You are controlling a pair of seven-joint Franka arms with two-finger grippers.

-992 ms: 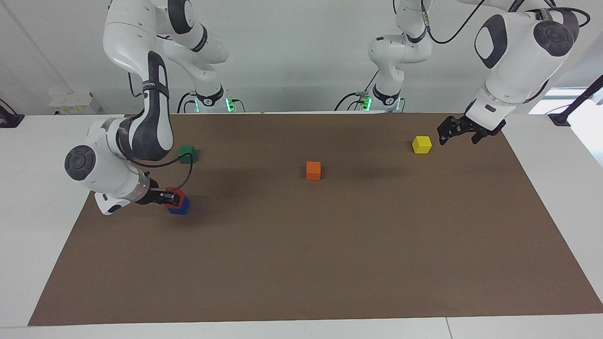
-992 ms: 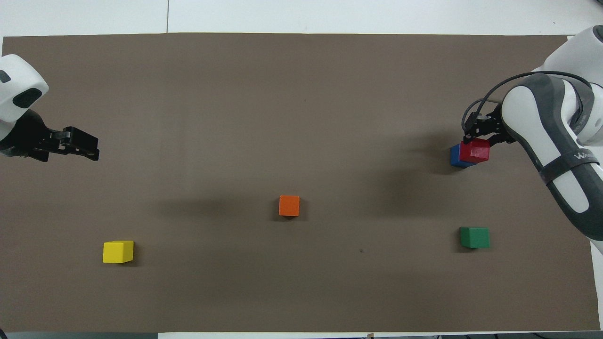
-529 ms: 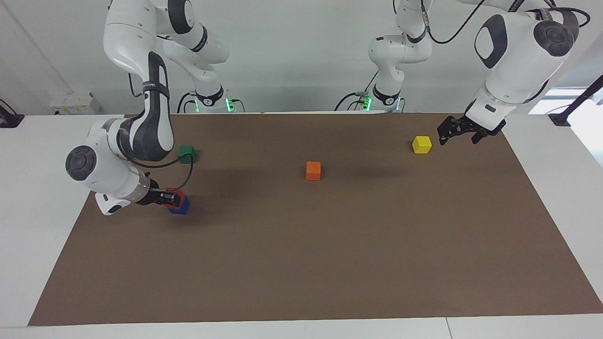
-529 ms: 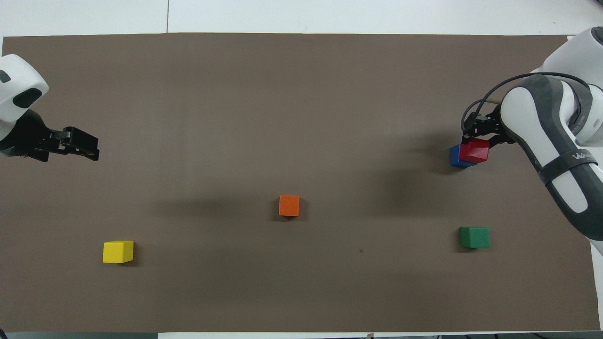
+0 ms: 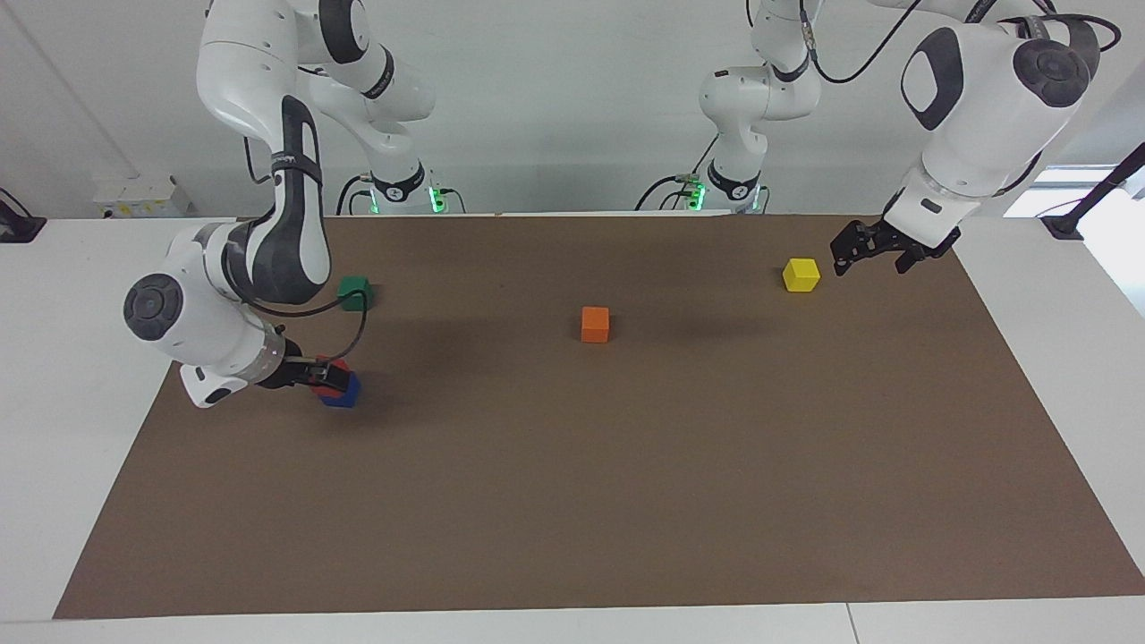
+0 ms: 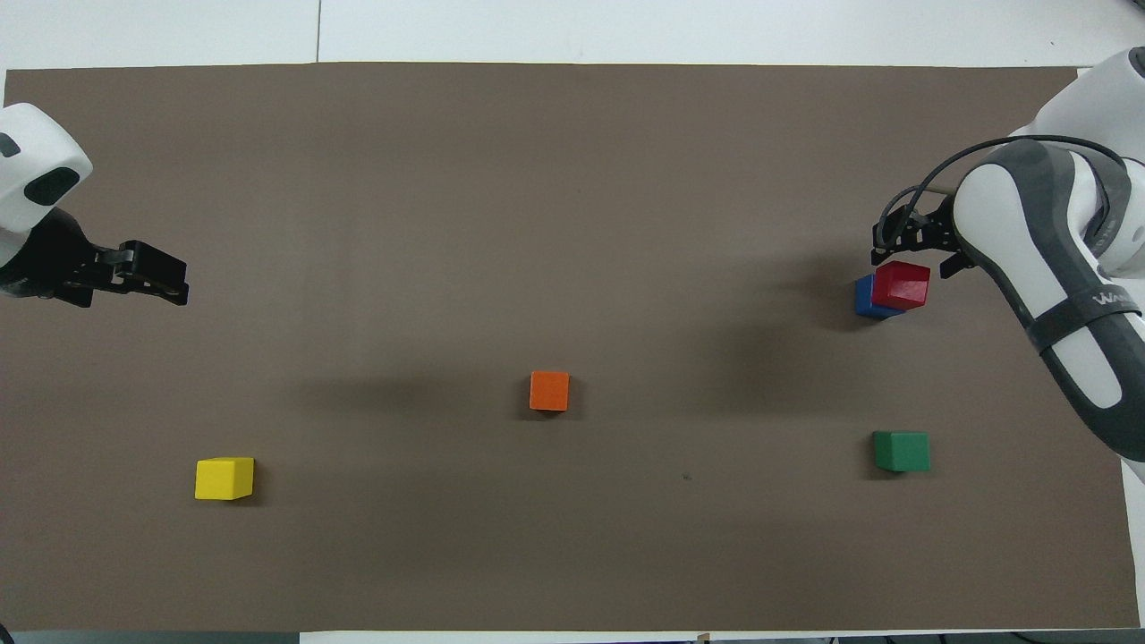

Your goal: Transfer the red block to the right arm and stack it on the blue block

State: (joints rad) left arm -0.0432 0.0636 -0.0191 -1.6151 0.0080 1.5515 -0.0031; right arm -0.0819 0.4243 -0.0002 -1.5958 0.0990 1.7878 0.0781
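We think we are at the last step: putting the red block point(image 5: 335, 368) on the blue block point(image 5: 344, 394). In both views the red block sits on top of the blue one, at the right arm's end of the desk point(image 5: 572, 501), farther from the robots than the green block point(image 5: 355, 290).

Our right tool point(image 5: 324, 376) is right at the red block. In the overhead view it point(image 6: 905, 245) looks just off the block's edge, and it has let go, with its fingers spread. Next we think it should pull back slowly and straight, so the red block does not slide off.

Our left tool point(image 5: 848, 249) waits in the air near the yellow block point(image 5: 801, 274), and its fingers are spread too.

The overhead view shows that the red block point(image 6: 901, 283) sits a bit crooked, with a strip of the blue block point(image 6: 865, 298) peeking out. The facing view shows how low the right tool is, level with the red block.
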